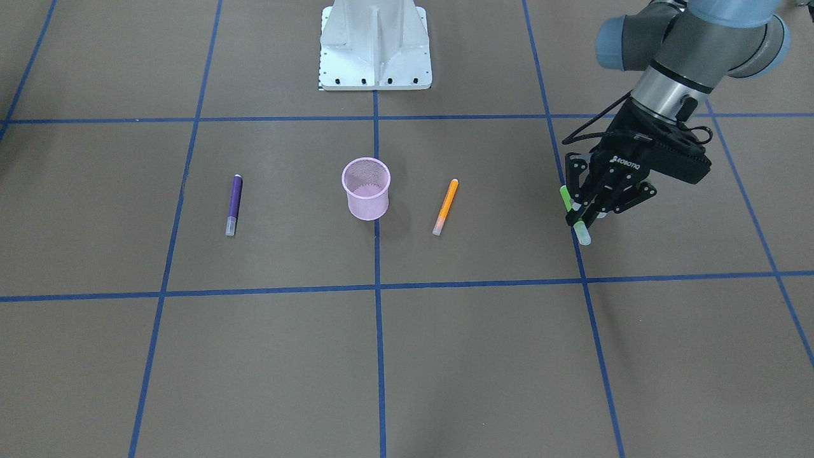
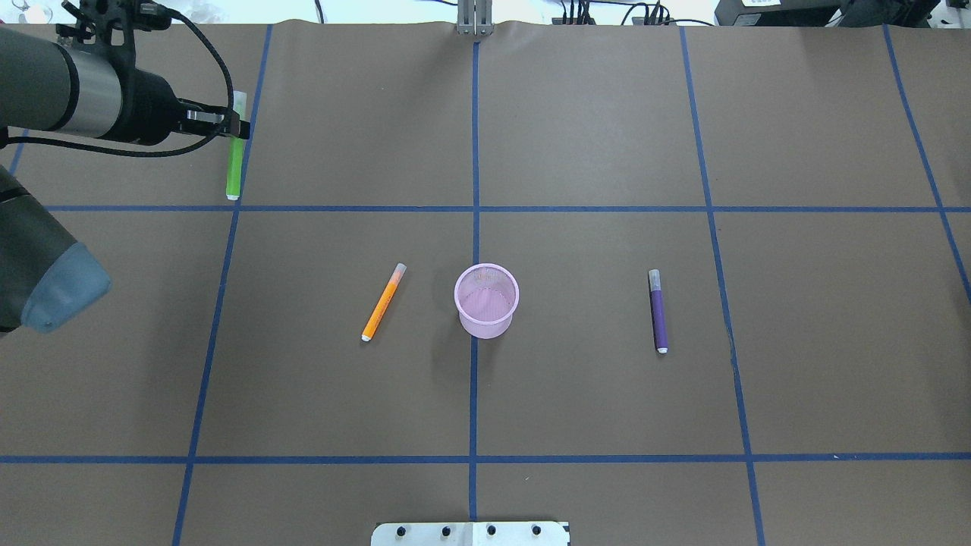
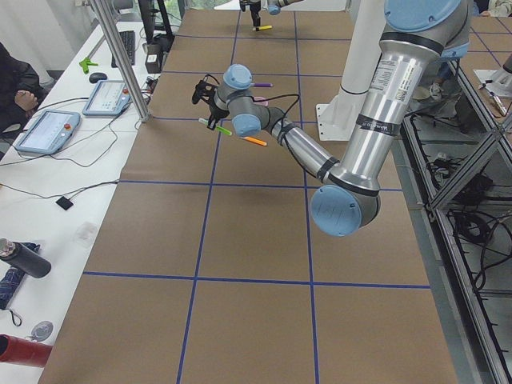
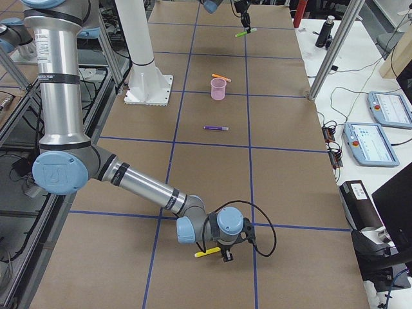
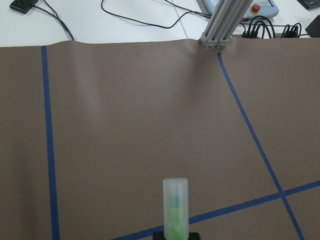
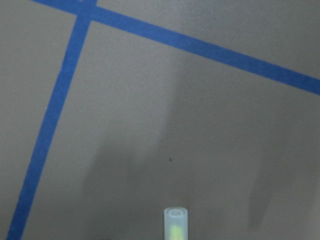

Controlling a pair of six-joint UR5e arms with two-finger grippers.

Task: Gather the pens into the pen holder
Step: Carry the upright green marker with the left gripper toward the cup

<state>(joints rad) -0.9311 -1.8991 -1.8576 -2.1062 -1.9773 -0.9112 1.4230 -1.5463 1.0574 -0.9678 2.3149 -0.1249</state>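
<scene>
Left gripper (image 1: 582, 215) is clamped on the green pen (image 1: 565, 198) near its middle, fingers closed tight against the barrel. The pen lies roughly level with its pale cap pointing away from the robot. It is held well up above the table (image 2: 607, 114). The left wrist view shows only the capped end sticking out ahead of the camera, with brown table and blue tape lines (image 5: 48, 150) beyond. This pen is far out on the robot's left, well apart from the cup.

Pink mesh cup (image 2: 485, 324) stands upright at mid-table, right on the centre tape line. The orange pen (image 2: 383, 302) lies flat on the cup's left side, slanted, near but not touching. The purple pen (image 2: 658, 315) lies flat on the cup's right side, farther off, almost parallel to the tape.

Right gripper (image 4: 223, 253) is low over the table's far right end, well apart from everything else, seen only in the two side views — can't tell how its fingers stand. A yellow pen (image 4: 207, 252) sits level just at it, and its capped tip shows in the right wrist view.
</scene>
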